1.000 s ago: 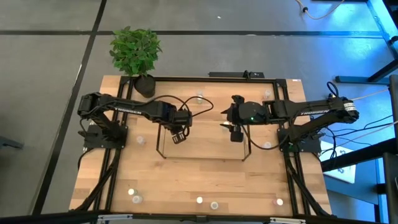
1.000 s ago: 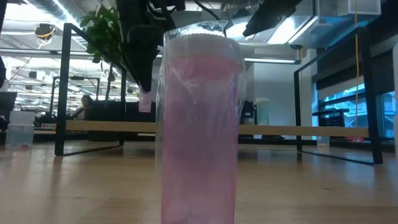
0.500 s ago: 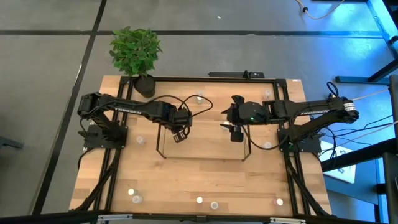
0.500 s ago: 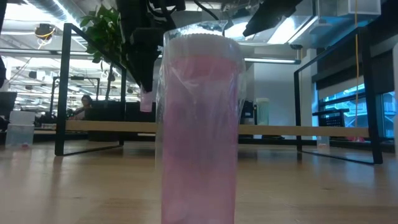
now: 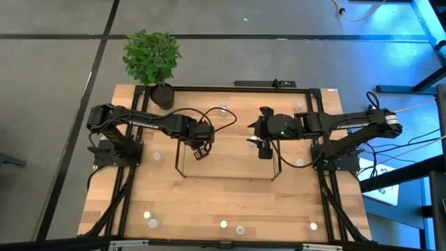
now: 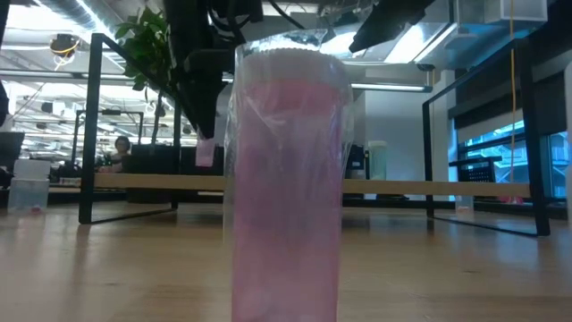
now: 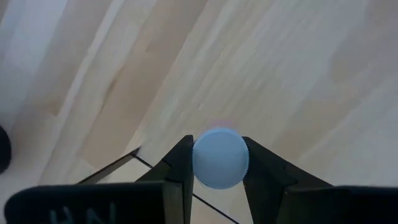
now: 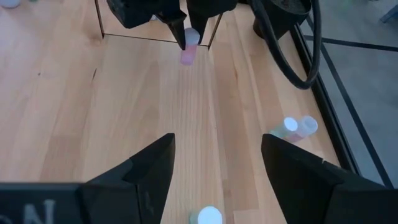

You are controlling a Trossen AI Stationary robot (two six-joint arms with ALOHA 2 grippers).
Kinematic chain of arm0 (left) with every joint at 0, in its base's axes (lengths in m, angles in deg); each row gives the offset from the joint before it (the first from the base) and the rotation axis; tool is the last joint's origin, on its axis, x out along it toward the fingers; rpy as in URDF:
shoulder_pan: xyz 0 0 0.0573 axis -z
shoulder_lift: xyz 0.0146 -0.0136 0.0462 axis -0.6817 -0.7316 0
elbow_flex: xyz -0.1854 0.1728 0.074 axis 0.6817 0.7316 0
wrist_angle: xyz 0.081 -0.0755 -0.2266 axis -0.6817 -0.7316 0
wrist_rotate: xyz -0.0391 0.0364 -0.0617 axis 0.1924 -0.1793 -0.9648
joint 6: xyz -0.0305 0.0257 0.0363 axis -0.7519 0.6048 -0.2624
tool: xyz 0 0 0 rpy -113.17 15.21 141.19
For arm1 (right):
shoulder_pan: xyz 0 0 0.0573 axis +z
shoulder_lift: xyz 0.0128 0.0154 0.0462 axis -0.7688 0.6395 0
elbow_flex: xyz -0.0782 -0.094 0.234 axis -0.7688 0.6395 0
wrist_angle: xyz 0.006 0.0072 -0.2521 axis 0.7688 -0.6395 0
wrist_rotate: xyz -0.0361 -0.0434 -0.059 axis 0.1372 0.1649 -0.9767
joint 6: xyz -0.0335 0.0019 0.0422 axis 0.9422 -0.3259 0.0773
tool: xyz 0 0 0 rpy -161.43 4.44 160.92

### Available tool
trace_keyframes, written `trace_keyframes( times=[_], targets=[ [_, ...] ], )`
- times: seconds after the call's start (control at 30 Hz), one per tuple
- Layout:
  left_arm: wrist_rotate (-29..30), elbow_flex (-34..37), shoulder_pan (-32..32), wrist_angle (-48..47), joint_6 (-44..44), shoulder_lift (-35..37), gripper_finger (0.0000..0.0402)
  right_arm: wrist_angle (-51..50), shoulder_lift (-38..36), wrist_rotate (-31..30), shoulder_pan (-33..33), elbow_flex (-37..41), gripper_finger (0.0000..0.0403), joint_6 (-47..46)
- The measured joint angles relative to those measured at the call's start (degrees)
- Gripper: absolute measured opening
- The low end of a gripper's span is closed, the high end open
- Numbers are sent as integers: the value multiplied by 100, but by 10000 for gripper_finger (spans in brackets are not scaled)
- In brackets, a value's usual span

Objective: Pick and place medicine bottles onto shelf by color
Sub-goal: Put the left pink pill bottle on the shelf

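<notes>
Between the left claw's [image 7: 219, 167] fingers sits a pink bottle [image 7: 220, 158].

The left arm reaches in from its base toward the middle, wrist bent downward, its gripper [image 5: 201, 151] pointing at the bench. Its fingers [image 7: 179, 163] are clamped on a bottle [image 7: 220, 158] (gripped by the cap, one finger on each side). The right arm stretches in from the opposite side, its gripper [image 5: 263, 148] hanging with fingers [image 8: 152, 163] spread wide, holding nothing.
</notes>
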Motion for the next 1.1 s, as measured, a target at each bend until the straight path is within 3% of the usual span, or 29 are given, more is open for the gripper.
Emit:
trace_keyframes(
  times=[0.43, 0.77, 1.1],
  targets=[
    [-147, 53, 53, 500, 266, -26, 91, 0, 0, 0, 0, 2, 242, 11],
    [-137, 57, 124, 386, 802, -16, 91, 2, 0, 0, 0, 4, 242, 7],
    [-102, 50, 98, 301, 802, -230, 91, 50, -2, -2, 0, 7, 242, 4]
  ],
)
